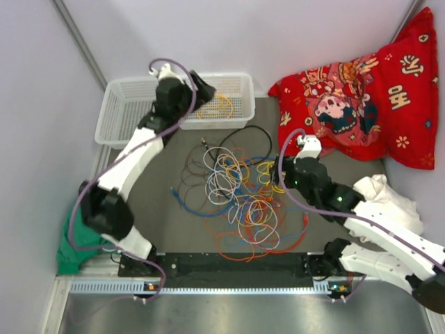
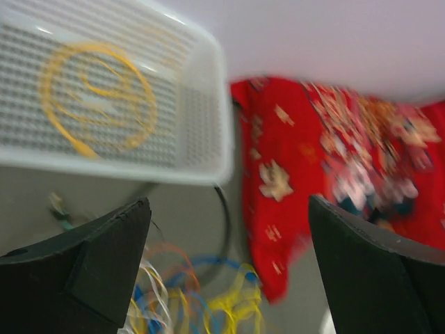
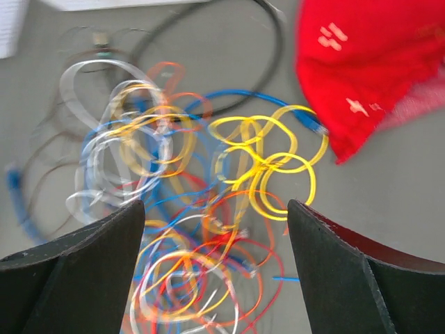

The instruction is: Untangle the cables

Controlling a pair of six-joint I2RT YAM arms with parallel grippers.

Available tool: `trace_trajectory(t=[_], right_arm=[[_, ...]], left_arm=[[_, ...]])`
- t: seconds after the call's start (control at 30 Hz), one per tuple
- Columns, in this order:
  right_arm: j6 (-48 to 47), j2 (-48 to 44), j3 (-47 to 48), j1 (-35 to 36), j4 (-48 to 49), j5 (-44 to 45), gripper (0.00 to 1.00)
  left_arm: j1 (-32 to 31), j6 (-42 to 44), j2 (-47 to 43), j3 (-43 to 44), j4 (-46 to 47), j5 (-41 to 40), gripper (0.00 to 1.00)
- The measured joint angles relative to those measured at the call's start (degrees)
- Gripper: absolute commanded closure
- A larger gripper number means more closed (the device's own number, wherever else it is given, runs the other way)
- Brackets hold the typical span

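Bearing yellow characters (image 1: 411,65) — unreadable — a red cushion (image 1: 348,104) lies beside the cables (image 1: 243,202).

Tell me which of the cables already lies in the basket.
The yellow cable, coiled alone inside the white basket. All the other cables lie on the grey table, most of them in one tangle.

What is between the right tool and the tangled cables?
Nothing visible. The right tool is open and faces the cables, and its wrist view shows them unobstructed.
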Motion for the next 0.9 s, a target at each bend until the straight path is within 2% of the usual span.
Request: trace_trajectory(t=[0.17, 0.2, 0.27, 0.4, 0.43, 0.47, 0.53, 0.57, 0.6, 0.77, 0.9], right_arm=[[6.05, 8.17, -4.24, -6.05, 5.07, -1.51, 0.18], [6.99, 10.23, -4.66, -6.23, 6.01, -2.14, 0.18], [8.63, 14.58, -4.92, -6.23, 8.22, -3.52, 0.18], [10.36, 21.79, -4.22, -6.23, 10.91, -4.44, 0.21], [10.71, 23.89, -3.58, -6.25, 10.99, -4.42, 0.24], [10.95, 26.03, -2.71, -6.34, 10.95, -4.48, 0.41], [11.34, 30.47, -0.55, -6.56, 10.93, -4.76, 0.68], [11.34, 32.06, 0.2, -6.69, 10.99, -5.22, 0.93], [12.04, 33.9, 1.11, -6.84, 11.19, -5.75, 1.0], [12.66, 36.74, 3.65, -6.78, 10.91, -9.81, 1.0], [10.84, 32.17, 6.71, -5.11, 10.43, -11.41, 1.0]], left_arm=[[-22.97, 0.92, -21.03, -20.44, 3.78, -7.93, 0.01], [-25.53, 0.74, -23.19, -22.86, 3.61, -8.31, 0.01], [-28.22, -0.24, -27.26, -28.28, 2.56, -10.19, 0.01], [-28.37, -2.8, -33.77, -36.48, -3.43, -14.34, 0.01], [-28.55, -3.28, -35.45, -37.99, -4.9, -15.02, 0.01], [-28.76, -3.74, -37.22, -39.34, -6.03, -15.54, 0.01], [-29.14, -4.7, -41.38, -41.66, -8.66, -16.28, 0.01], [-29.27, -5.05, -43.43, -42.6, -9.64, -16.68, 0.01], [-29.33, -5.25, -45.38, -43.34, -10.34, -17.0, 0.01], [-29.38, -6.29, -50.71, -44.33, -13.75, -18.56, 0.01], [-29.38, -6.54, -51.36, -44.33, -15.54, -20.06, 0.01]])
